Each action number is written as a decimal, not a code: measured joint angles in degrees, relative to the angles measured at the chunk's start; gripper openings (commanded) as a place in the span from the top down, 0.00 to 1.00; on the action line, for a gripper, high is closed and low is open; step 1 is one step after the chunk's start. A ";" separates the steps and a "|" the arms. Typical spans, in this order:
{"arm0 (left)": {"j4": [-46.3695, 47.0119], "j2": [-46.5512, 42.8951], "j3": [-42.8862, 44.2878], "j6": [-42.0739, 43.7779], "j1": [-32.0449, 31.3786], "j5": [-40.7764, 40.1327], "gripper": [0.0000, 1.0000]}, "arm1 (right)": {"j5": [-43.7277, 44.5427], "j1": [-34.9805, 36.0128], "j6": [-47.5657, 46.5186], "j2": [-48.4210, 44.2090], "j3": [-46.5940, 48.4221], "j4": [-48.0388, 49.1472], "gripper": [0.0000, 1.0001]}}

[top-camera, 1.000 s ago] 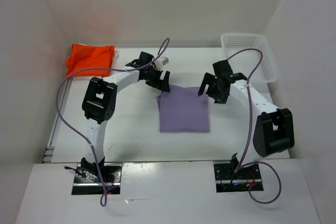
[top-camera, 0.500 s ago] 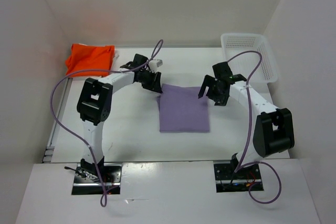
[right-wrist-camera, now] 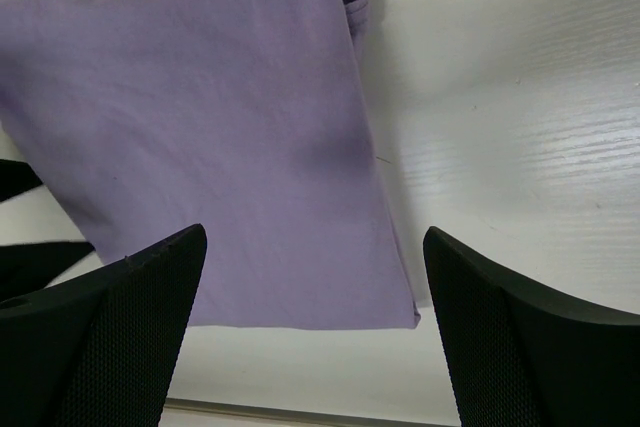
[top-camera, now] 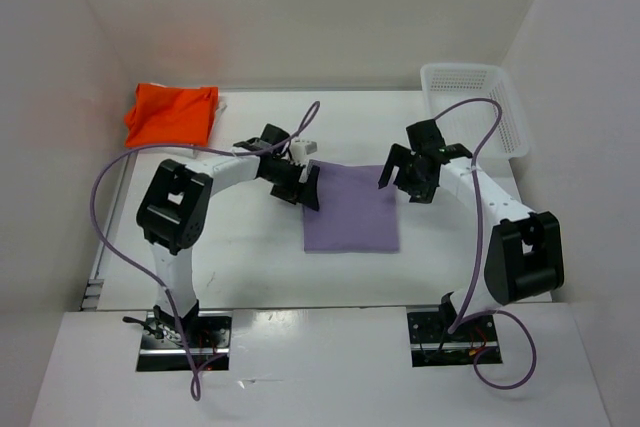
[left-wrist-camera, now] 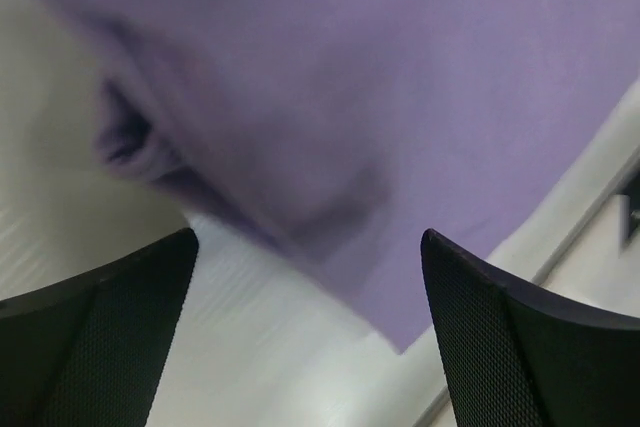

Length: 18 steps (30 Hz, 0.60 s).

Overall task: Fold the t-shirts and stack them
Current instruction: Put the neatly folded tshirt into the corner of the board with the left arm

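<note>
My left end effector [top-camera: 306, 187]: fingers spread wide with nothing between them. It hangs low over the left edge of the shirt, close to that edge's far end.
My left fingers [left-wrist-camera: 100, 347]: two black textured pads at the bottom corners of the wrist view, with purple cloth and bare white surface in the gap between them. I cannot tell whether they touch the cloth.
My right end effector [top-camera: 400, 179]: fingers also well apart and gripping nothing. It sits above the far-right corner of the same shirt.
My right fingers [right-wrist-camera: 520, 347]: black pads either side of the view, the shirt's right edge running down between them.
Lavender purple cloth t-shirt [top-camera: 350, 209]: folded into a flat rectangle, lying in the middle of the surface between my two arms.
Shirt detail, left wrist view: blurred. A darker tuck of cloth shows at the edge.
Shirt detail, right wrist view: a small loop of cloth pokes out at the far end of the right edge.
Bright orange cloth t-shirt [top-camera: 172, 113]: a rumpled bundle in the far-left corner of the surface, well apart from both end effectors.
White perforated plastic basket [top-camera: 478, 107]: in the far-right corner, against the side wall.
White surface [top-camera: 250, 247]: bare wood-grain white around the lavender shirt.
</note>
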 measured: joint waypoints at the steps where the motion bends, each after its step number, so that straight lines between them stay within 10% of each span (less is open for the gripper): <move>1: -0.26 1.38 0.79 -0.83 -0.61 1.62 0.00 | 0.00 0.00 0.02 -0.15 0.00 -0.07 0.07; 10: 1.25 7.19 6.56 -5.77 -1.99 8.22 0.02 | 0.57 0.02 1.27 -4.28 0.00 -0.85 0.08; 15: 3.21 12.35 7.91 -7.48 -2.21 13.16 0.96 | 1.33 0.00 1.46 -4.44 0.13 -1.57 0.10; 18: 2.99 15.34 9.31 -8.22 -2.19 18.32 1.00 | 2.19 0.02 1.49 -4.39 0.59 -2.51 0.10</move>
